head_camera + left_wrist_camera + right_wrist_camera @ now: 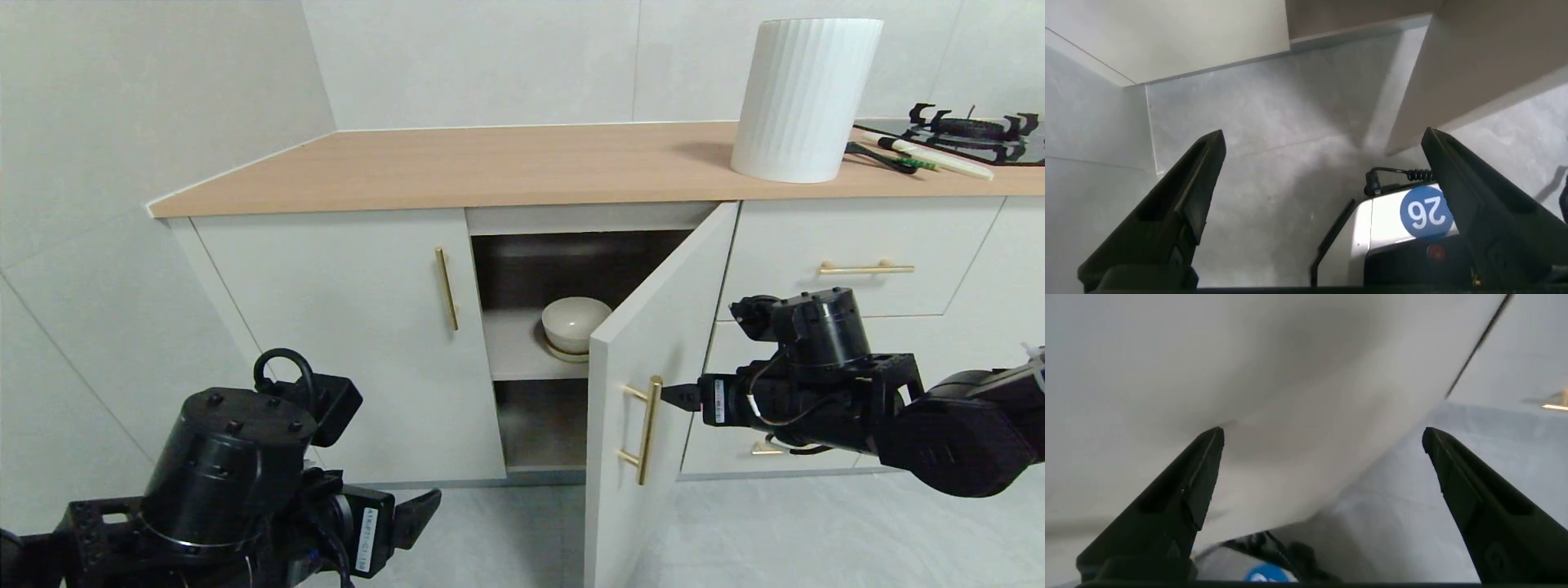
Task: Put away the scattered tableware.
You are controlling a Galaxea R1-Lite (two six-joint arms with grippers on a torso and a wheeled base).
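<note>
I have the right gripper (679, 396), fingers spread, just beside the handle (649, 429) of the open cabinet door (645, 327). The left gripper (1321, 139) hangs low, its fingers also apart.

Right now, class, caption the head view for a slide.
Open right gripper beside the handle of the open door; bowl on the shelf; left gripper low.

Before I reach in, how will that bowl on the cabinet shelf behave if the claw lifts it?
The bowl looks smooth and glossy, probably ceramic: likely slippery and chip-prone. It rests on a plate, so a nudge may slide it.
</note>
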